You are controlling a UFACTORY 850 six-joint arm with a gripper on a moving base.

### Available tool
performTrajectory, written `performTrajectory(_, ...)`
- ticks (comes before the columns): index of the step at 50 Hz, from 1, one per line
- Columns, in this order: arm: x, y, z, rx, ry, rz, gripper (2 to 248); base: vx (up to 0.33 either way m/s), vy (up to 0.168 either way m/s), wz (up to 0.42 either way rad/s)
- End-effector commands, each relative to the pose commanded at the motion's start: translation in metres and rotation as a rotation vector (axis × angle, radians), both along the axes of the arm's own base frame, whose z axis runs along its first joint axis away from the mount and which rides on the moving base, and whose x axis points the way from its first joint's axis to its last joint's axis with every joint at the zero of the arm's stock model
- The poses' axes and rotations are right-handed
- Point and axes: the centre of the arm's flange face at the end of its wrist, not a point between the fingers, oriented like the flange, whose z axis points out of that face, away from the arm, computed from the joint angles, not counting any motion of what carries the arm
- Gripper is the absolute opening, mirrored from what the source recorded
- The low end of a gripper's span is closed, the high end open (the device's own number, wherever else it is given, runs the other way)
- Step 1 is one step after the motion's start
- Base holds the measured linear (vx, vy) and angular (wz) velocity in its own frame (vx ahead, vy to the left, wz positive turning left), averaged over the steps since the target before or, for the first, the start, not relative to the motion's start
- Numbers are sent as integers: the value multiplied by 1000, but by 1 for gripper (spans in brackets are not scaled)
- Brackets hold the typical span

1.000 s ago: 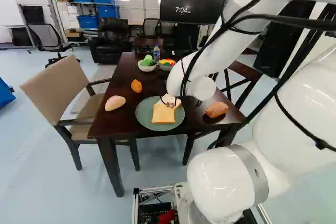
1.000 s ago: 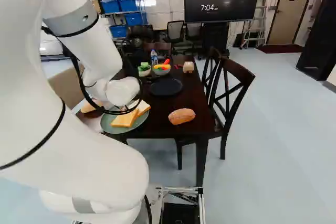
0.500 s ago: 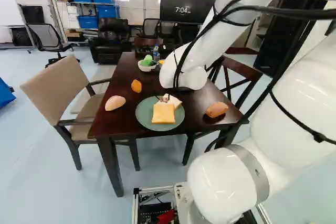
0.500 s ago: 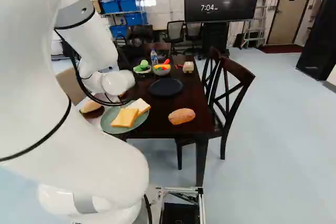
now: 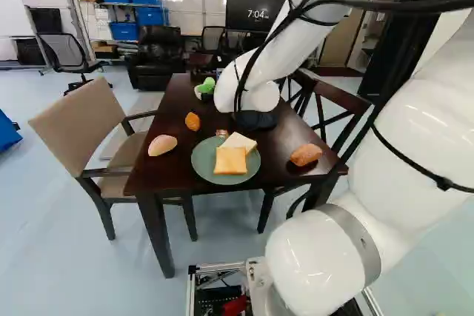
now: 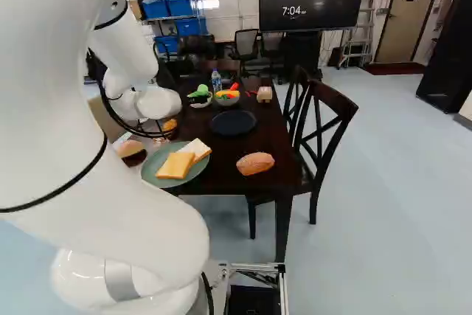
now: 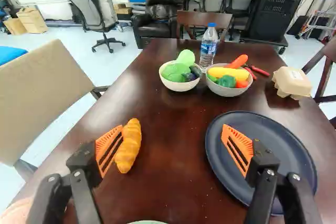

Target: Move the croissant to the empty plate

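Lying on the dark table (image 7: 168, 187), the croissant (image 7: 130, 148) occupies nine o'clock on a dial centered between the fingertips, twelve pointing away from the base. The gripper (image 5: 222, 133) is shown with its two fingers spread wide and nothing held between them; the croissant sits just inward of the nine o'clock finger, contact with the pad being impossible to determine. The empty dark blue plate (image 7: 262, 158) spans three to four o'clock, partly behind the opposite finger. At six o'clock, a green plate (image 5: 199, 162) bears bread slices (image 5: 231, 160); about this plate, a pale roll (image 5: 163, 145) lies toward ten o'clock and a brown loaf (image 6: 255, 164) toward three. Farther out, a bowl of green vegetables (image 7: 179, 84) stands at twelve, a bowl of mixed vegetables (image 7: 227, 91) at one, and a small carton (image 7: 292, 82) at two. A water bottle (image 7: 209, 48) stands upright just beyond the two bowls.
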Motion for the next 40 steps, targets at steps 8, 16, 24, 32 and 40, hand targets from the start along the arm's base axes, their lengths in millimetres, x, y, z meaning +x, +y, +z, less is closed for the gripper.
performTrajectory(8,8,11,5,-6,21,20,247,0,0,0)
performTrajectory(16,16,22,11,-13,45,39,247,0,0,0)
performTrajectory(24,27,34,9,-25,85,55,247,0,0,0)
performTrajectory(32,37,45,6,-39,127,71,247,0,0,0)
performTrajectory(40,47,56,2,-53,167,86,247,0,0,0)
